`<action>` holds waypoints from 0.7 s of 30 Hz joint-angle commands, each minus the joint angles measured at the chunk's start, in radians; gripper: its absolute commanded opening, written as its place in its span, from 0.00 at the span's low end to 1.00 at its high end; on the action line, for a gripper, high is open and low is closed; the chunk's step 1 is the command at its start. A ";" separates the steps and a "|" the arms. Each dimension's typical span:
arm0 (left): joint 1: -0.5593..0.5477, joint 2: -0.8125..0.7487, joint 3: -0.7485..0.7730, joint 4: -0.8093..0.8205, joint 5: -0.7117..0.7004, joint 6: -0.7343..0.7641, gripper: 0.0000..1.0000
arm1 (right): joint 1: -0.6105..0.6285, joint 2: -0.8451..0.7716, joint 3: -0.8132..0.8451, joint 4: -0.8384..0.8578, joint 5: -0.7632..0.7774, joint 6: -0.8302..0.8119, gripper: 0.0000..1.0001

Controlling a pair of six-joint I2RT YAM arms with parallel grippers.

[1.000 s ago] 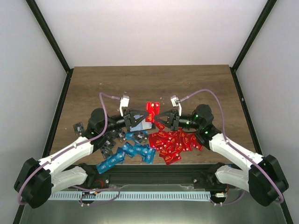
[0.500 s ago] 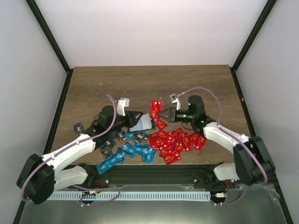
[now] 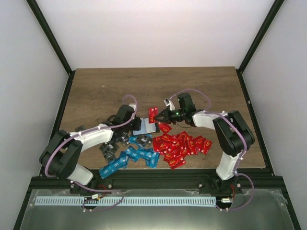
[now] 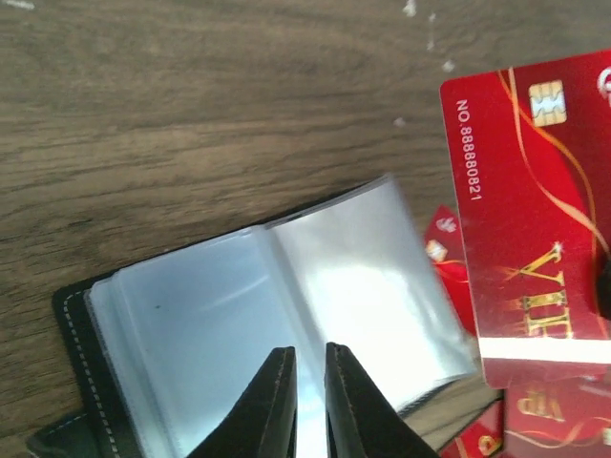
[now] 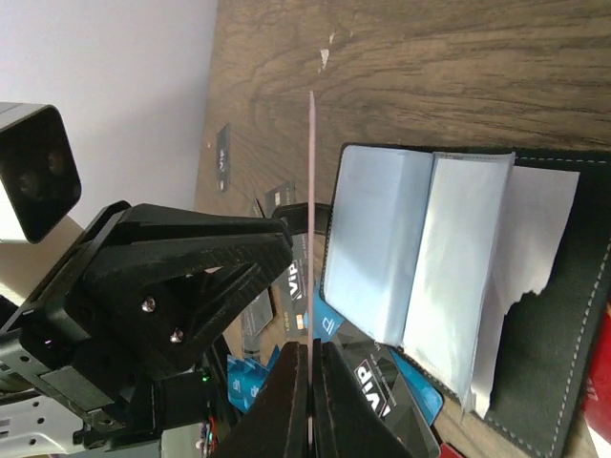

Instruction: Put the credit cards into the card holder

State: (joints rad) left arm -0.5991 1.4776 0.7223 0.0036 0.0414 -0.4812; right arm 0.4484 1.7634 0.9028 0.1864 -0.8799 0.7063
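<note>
The card holder (image 3: 146,128) (image 4: 191,315) (image 5: 430,258) lies open on the table with its clear, blue-grey sleeves facing up. My left gripper (image 3: 135,125) (image 4: 307,351) is low over the fold of the sleeves. Its jaws stand a narrow gap apart, and I cannot tell whether a sleeve is pinched. My right gripper (image 3: 161,115) (image 5: 310,345) is shut on a red credit card (image 3: 153,114) (image 4: 535,219) (image 5: 311,191), held on edge just right of the holder. Loose red cards (image 3: 182,143), blue cards (image 3: 136,157) and dark cards (image 3: 109,148) lie nearer the arms.
One dark card (image 3: 80,129) lies apart at the left. Bare wooden table (image 3: 153,86) stretches behind the holder to the back wall. Black frame posts (image 3: 53,38) run up both sides.
Both arms have stretched out low over the table. The left gripper let go, then closed down again over the holder's sleeves. The right gripper brought the red card slightly left toward the holder.
</note>
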 commanded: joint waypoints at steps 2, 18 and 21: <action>0.020 0.062 0.043 -0.046 -0.038 0.023 0.09 | 0.032 0.084 0.077 -0.039 -0.008 -0.028 0.01; 0.027 0.125 0.019 -0.114 -0.069 -0.012 0.04 | 0.057 0.209 0.135 -0.044 -0.012 -0.029 0.01; 0.027 0.133 0.017 -0.119 -0.067 -0.012 0.04 | 0.061 0.221 0.131 -0.025 -0.015 -0.018 0.01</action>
State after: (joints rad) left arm -0.5758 1.5959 0.7456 -0.0978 -0.0113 -0.4850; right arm 0.4938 1.9659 1.0019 0.1448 -0.8795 0.6895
